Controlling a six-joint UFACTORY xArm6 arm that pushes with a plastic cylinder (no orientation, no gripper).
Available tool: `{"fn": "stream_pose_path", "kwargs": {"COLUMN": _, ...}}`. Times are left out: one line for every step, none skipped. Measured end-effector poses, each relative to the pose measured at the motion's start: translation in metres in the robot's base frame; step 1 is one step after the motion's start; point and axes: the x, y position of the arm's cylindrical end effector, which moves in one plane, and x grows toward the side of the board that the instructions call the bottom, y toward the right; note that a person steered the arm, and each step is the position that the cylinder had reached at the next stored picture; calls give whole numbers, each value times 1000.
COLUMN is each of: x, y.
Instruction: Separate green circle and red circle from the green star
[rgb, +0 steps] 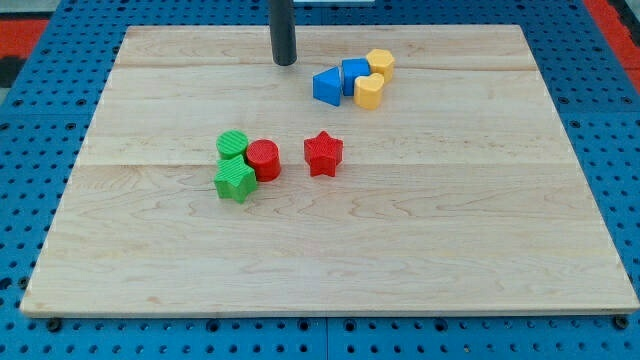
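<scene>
Now | my tip (285, 62) far beyond green circle (233, 143) | rod top cut off

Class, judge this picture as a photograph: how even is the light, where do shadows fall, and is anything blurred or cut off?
Camera view: light is soft and even, no glare on the wooden board; the green circle, red circle and green star are sharp, with only faint shadows at their bases; the rod is cropped by the view's top, my tip in focus, far beyond that cluster.

no readable text, labels, brands, numbers or signs on anything in view
</scene>
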Motion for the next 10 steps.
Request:
{"fn": "stream_pose_path", "kwargs": {"x": 0, "y": -10}}
{"fn": "stream_pose_path", "kwargs": {"x": 0, "y": -10}}
{"fn": "stream_pose_path", "kwargs": {"x": 0, "y": -10}}
{"fn": "stream_pose_path", "kwargs": {"x": 0, "y": -11}}
{"fn": "stream_pose_path", "kwargs": {"x": 0, "y": -11}}
{"fn": "stream_pose_path", "kwargs": {"x": 0, "y": -14}}
{"fn": "stream_pose_path", "kwargs": {"x": 0, "y": -14}}
{"fn": "stream_pose_path", "kwargs": {"x": 0, "y": -12}}
{"fn": "stream_pose_path", "kwargs": {"x": 0, "y": -15}}
{"fn": "stream_pose_path", "kwargs": {"x": 13, "y": -20}}
